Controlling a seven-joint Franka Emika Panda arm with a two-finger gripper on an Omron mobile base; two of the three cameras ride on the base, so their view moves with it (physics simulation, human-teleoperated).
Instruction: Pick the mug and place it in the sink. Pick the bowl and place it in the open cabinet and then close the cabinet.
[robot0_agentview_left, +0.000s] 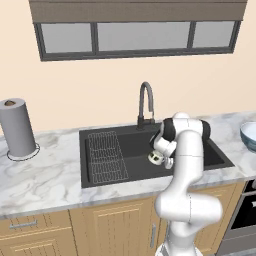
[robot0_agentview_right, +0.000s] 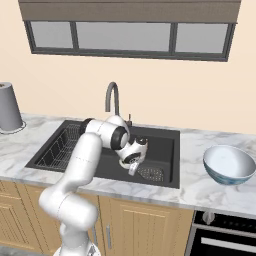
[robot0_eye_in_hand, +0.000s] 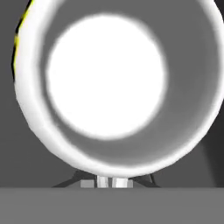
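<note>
The mug (robot0_eye_in_hand: 116, 83) sat low inside the sink (robot0_agentview_left: 100, 177), the gripper (robot0_eye_in_hand: 108, 181) pinching its handle narrowly; the bowl (robot0_agentview_right: 229, 165) waited right of the sink

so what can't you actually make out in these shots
- End effector state: in both base views too small to judge; in the hand view the mug hides the fingers.
- Whether the mug rests on the sink floor: not clear from either base view.
- Bowl: cut off by the right edge of the left base view.
- Open cabinet: not visible.
</note>
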